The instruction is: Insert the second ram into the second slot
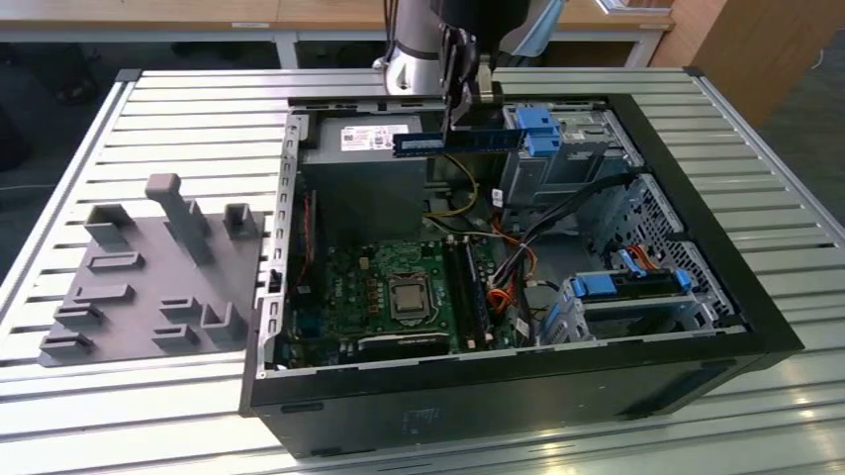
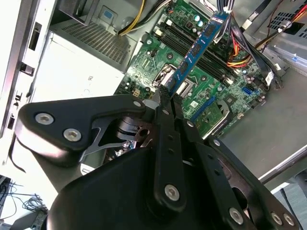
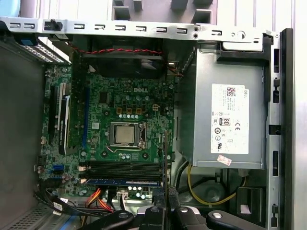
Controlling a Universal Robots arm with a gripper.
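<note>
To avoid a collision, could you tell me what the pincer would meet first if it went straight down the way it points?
The ram clamped in the pincer would lead, probably landing on the motherboard at the end of the slots beside the power supply; depth is unclear.

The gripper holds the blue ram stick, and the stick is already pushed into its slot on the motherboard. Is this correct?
Not quite. The gripper does hold the second ram, but the stick is not in a slot. The exterior view shows it hanging in the air, high above the motherboard.
</note>
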